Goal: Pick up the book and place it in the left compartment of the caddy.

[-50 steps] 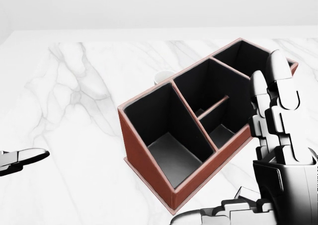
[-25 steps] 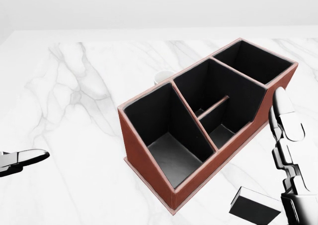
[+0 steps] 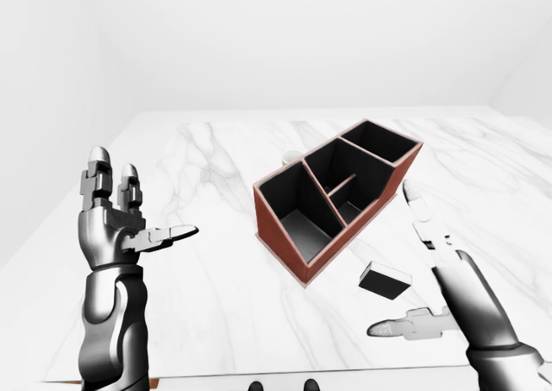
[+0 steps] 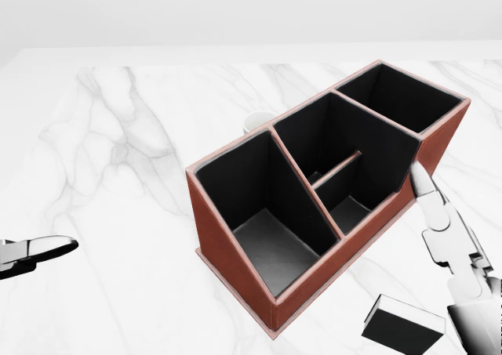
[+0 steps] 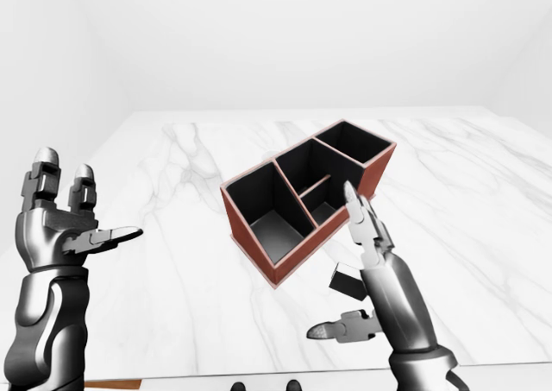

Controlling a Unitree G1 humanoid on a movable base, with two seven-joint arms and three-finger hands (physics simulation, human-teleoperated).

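The right hand's fingers (image 3: 424, 221) are spread, grasping nothing — the book (image 3: 384, 280) lies flat on the surface (image 3: 216, 261) just below them, beside the caddy (image 3: 332, 199). Left hand (image 3: 116, 227), also released, is well apart. Since a second ago the right hand has dropped lower, uncovering the book.

White marble tabletop (image 3: 216, 175) veined in grey, filling most of each view. Plain pale walls (image 3: 285, 37) behind, meeting at corners on both sides. Soft, even light, faint shadows.
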